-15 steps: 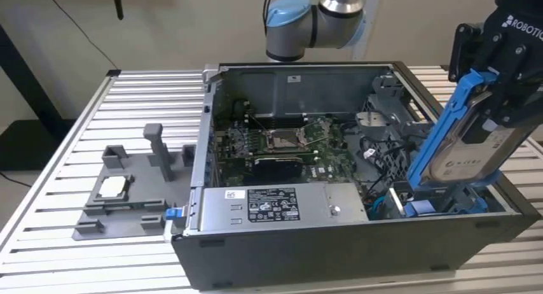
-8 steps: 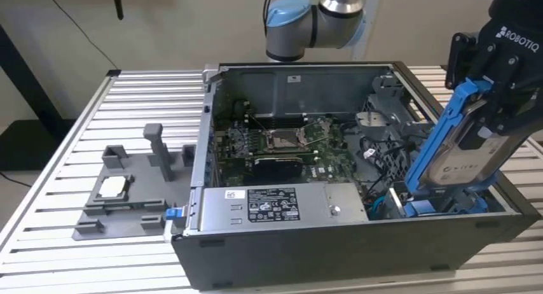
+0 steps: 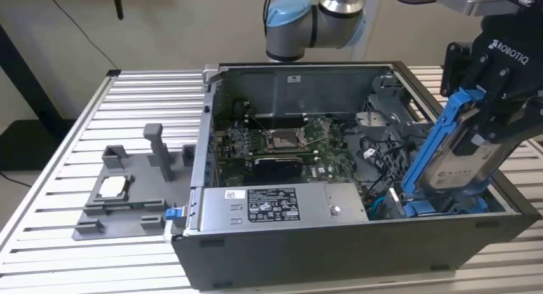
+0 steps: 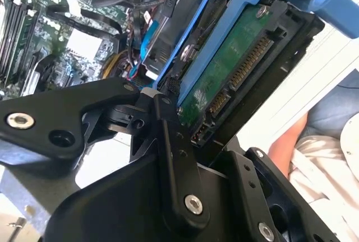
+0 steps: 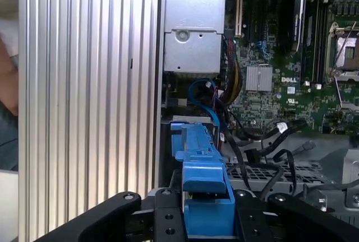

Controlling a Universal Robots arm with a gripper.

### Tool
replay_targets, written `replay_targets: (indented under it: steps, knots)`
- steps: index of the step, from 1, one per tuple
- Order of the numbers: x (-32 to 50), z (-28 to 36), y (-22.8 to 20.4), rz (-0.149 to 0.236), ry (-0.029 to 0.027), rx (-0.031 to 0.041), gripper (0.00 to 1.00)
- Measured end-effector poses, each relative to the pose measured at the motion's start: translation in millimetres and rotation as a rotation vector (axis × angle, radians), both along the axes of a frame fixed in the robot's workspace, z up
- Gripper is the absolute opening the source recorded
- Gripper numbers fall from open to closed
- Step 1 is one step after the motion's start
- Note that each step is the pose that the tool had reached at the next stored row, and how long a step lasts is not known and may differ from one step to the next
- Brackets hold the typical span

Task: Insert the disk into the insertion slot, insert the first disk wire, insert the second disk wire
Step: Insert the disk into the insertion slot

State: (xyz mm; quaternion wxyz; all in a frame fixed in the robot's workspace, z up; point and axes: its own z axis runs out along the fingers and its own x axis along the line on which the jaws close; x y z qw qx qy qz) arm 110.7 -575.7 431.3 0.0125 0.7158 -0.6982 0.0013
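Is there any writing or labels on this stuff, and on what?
The gripper, holding the disk: one white word on its black body.
The disk: a white label, print too small to read.
The grey metal box: white stickers, print too small to read.
The motherboard: a small white logo.

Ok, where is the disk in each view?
Exterior view: disk at the exterior view's right, tilted, held by the gripper.
Second wrist view: disk's green circuit-board side faces the camera.
First wrist view: disk edge-on, blue frame toward the camera.
Shared landmark: the motherboard.
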Motion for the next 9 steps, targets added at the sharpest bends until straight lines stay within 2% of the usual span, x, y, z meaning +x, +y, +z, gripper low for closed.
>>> replay_targets:
  steps: [3,9]
  knots:
    - [0.0,-2.7,0.0,-0.001,0.0000,0.0128,0.33]
    - [0.7,-6.0,0.0,-0.003,-0.0002,0.0142,0.33]
